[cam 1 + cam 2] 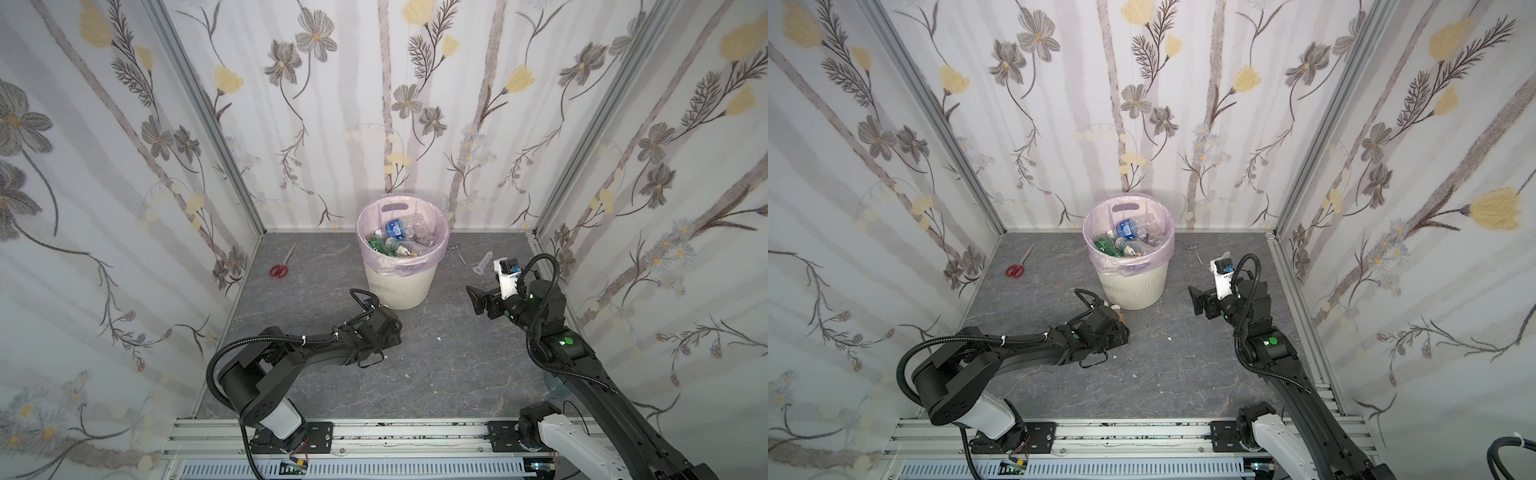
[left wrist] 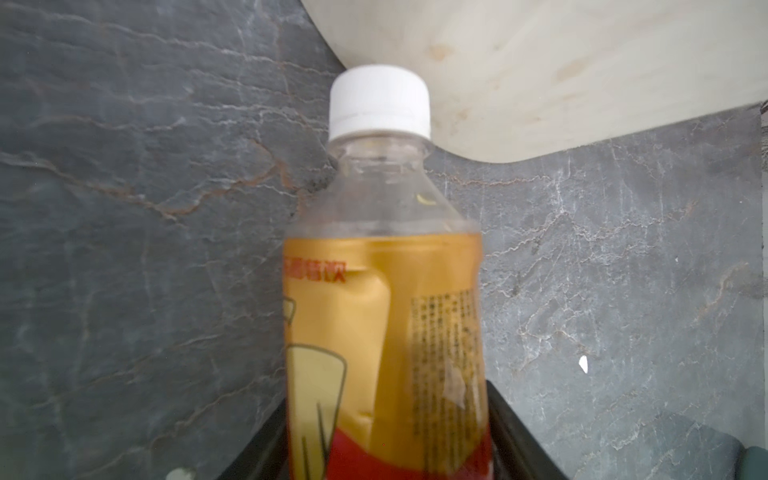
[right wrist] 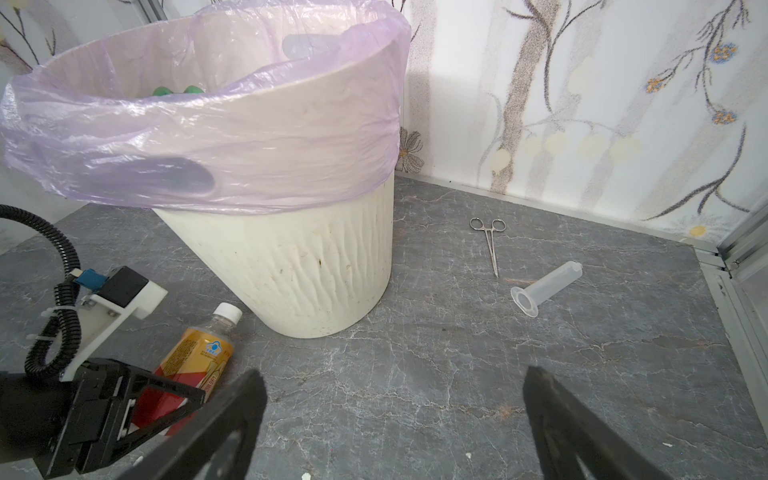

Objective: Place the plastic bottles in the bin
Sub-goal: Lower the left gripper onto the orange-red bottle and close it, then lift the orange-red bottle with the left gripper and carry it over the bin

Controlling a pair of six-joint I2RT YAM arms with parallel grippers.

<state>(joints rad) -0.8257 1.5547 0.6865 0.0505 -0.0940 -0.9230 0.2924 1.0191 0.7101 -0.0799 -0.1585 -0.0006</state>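
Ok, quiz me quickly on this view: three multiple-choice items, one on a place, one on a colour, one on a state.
1. Where is the orange-labelled bottle?
A. On the table, beside the base of the bin
B. Inside the bin
C. Next to the red scissors

2. What colour is its cap?
A. Blue
B. Green
C. White

3. How is the right hand?
A. Shut on the clear tube
B. Open and empty
C. Shut on the forceps

Answers:
1 A: the right wrist view shows it lying on the table by the bin's foot.
2 C: the left wrist view shows a plain white cap up close.
3 B: its fingers stand wide apart with only bare table between them.
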